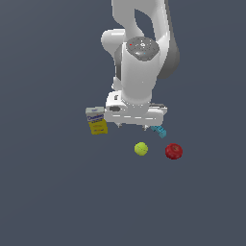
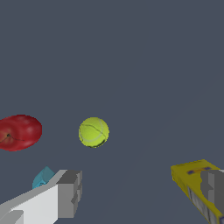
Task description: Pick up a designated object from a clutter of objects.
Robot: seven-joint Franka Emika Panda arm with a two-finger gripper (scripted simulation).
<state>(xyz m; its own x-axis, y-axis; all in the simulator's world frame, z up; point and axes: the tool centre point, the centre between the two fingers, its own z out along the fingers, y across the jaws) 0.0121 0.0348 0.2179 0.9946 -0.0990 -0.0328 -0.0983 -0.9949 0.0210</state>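
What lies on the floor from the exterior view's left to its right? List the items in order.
yellow-and-white box → yellow-green ball → teal brick, partly under the gripper → red round fruit.

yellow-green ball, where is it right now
In the exterior view the yellow-green ball lies on the floor, apart from the red apple on its right.
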